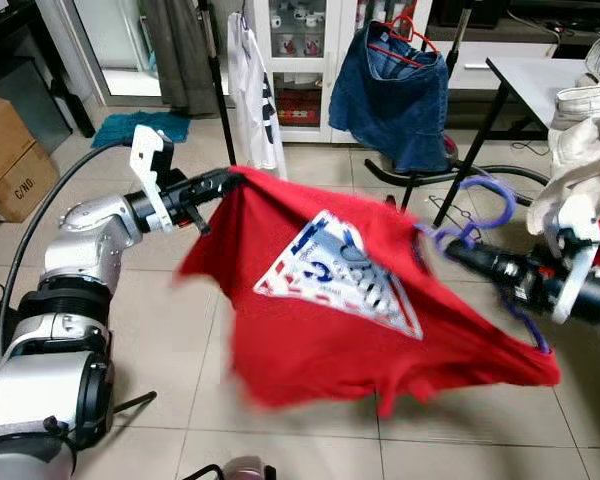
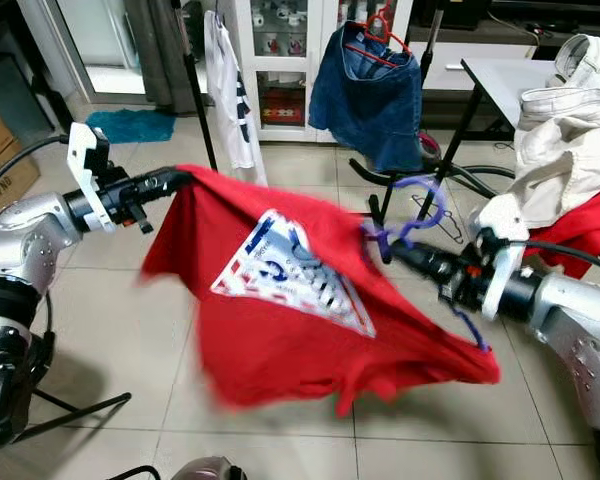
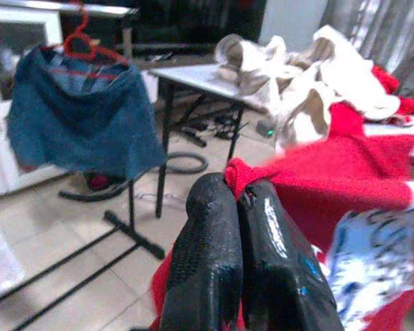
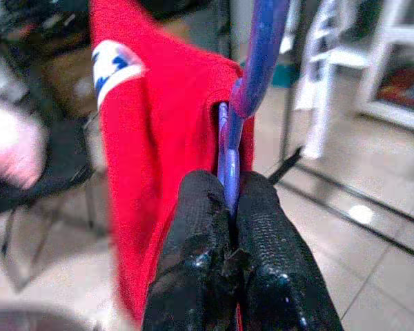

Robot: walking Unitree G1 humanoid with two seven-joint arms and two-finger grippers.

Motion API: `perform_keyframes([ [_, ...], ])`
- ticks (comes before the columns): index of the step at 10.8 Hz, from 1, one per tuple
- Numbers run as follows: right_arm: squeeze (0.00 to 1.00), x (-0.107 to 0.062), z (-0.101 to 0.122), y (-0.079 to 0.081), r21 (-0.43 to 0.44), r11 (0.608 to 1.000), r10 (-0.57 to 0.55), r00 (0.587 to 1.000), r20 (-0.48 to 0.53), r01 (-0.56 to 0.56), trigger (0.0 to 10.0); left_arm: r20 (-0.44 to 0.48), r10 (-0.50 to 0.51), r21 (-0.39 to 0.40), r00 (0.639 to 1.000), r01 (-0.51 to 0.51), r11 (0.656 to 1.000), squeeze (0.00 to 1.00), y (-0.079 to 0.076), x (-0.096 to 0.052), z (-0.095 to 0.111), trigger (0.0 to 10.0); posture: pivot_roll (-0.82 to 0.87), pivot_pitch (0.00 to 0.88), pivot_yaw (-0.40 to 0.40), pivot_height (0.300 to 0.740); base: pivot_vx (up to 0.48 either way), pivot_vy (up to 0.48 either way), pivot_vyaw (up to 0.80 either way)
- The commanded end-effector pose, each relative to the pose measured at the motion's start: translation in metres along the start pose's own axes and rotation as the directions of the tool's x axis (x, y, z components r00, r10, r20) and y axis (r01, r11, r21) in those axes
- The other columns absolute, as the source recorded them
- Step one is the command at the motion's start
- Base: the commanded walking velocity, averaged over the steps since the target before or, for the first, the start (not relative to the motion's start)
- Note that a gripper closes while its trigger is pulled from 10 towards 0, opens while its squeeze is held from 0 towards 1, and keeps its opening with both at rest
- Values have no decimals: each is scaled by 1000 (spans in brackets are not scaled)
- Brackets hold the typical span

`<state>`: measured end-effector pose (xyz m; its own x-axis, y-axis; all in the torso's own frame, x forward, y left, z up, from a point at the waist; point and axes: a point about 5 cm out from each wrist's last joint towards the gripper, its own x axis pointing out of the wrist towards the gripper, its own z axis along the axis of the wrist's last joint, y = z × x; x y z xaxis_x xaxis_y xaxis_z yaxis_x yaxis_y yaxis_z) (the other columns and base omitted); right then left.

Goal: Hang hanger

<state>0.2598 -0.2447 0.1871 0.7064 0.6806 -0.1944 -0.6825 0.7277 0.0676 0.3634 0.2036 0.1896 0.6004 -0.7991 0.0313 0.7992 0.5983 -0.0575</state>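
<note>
— Red shirt [image 1: 340, 330], status?

— Stretched in the air between both arms. Left gripper [image 1: 223, 183] pinches a shoulder edge; right gripper [image 1: 458, 252] is pressed together on the purple hanger [image 1: 485, 215], which is threaded into the collar.

— Risk?

— Fabric could slide off the hanger, or the hook could miss the rack [image 1: 450, 170] beyond, if tension is uneven.

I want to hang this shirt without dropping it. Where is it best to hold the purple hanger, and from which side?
Probably at the neck just below the hook. The right gripper is shut on the purple hanger there, coming from the robot's right, so the curved hook stays free above. The left gripper pinches the red shirt at its far edge.
</note>
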Motion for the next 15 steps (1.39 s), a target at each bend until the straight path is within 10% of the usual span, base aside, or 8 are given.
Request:
perform_keyframes([
  [1, 0, -2, 12, -3, -21, 1000, -21, 998, 64, 23, 10000, 28, -22, 32, 999, 21, 999, 0, -4, 3, 6, 0, -22, 0, 49, 740, 0, 0, 0],
  [4, 0, 2, 40, -27, 72, 971, -237, 938, 253, 226, 10000, -95, -136, 50, 986, 142, 989, 0, -36, 10, -37, 0, -25, 0, 49, 740, 0, 0, 0],
  [8, 0, 10, 62, -22, 130, 979, -198, 904, 380, 159, 10000, -150, -118, 96, 982, 133, 986, 0, -49, 17, -57, 0, -22, 0, 38, 740, 0, 0, 0],
  [9, 0, 14, 59, -16, 92, 986, -160, 926, 342, 137, 10000, -144, -78, 100, 987, 93, 991, 0, -44, 18, -54, 10000, -23, 0, 38, 740, 0, 0, 0],
  [10, 0, 15, 54, -14, 76, 986, -163, 939, 304, 147, 10000, -141, -63, 85, 988, 76, 994, 1000, -41, 16, -52, 10000, -24, 0, 40, 740, 0, 0, 0],
  [13, 0, 21, 32, -17, 55, 957, -290, 946, 142, 285, 10000, -90, 33, 101, 995, -24, 995, 1000, -38, 16, -47, 10000, -24, 0, 40, 740, 0, 0, 0],
  [14, 0, 26, 20, -14, 23, 944, -329, 941, 77, 329, 10000, -81, 66, 77, 995, -60, 995, 439, -38, 14, -49, 10000, -23, 0, 41, 740, 0, 0, 0],
  [15, 0, 28, 13, -13, 0, 934, -358, 933, 45, 358, 10000, -68, 112, 91, 991, -106, 990, 224, -37, 13, -50, 10000, -25, 0, 43, 740, 0, 0, 0],
])
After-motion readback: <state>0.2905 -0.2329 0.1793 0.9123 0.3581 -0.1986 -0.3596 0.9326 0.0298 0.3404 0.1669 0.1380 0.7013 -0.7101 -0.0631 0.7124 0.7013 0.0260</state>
